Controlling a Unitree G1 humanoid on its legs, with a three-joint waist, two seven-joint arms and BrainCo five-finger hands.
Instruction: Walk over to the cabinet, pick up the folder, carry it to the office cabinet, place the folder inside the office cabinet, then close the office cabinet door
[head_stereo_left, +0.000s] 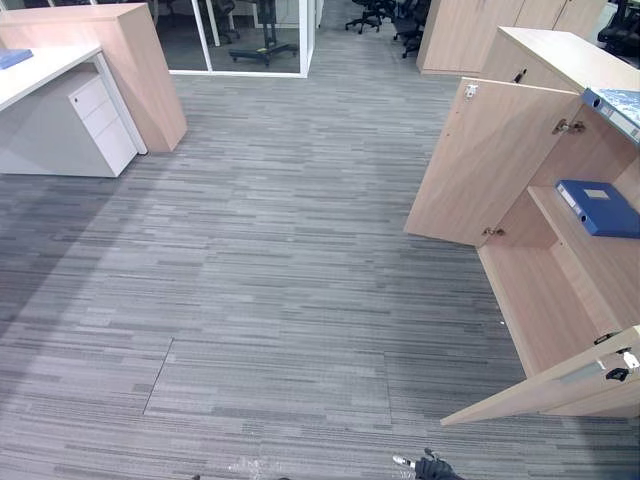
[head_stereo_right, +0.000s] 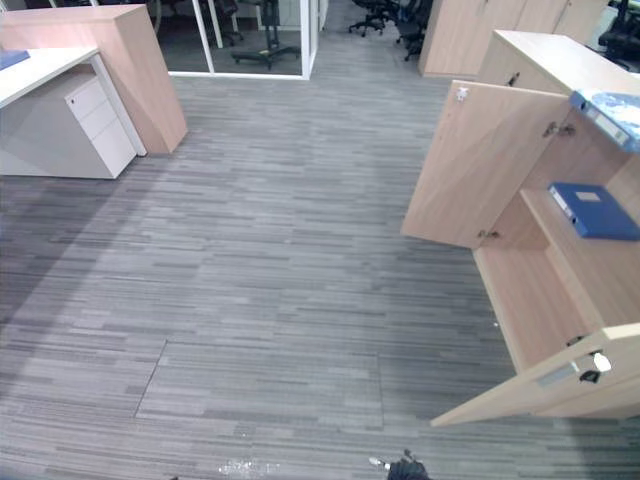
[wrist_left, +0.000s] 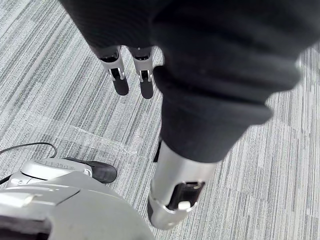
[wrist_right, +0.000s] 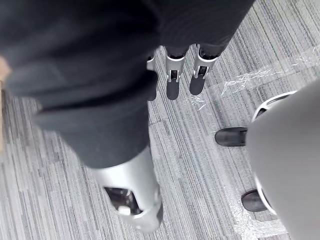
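Floor: grey striped carpet (head_stereo_left: 270, 260), white desk (head_stereo_left: 40, 70) at 10 o'clock.
Office cabinet (head_stereo_left: 490, 165): 3 o'clock, doors wide open.
Folder (head_stereo_left: 600, 208): blue, flat on the cabinet's shelf.
Left hand (wrist_left: 145, 75): fingers straight, empty.
Right hand (wrist_right: 172, 80): fingers straight, empty.

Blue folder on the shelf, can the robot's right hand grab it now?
Probably not: the right hand hangs open over carpet; the blue folder lies well away inside the open cabinet.
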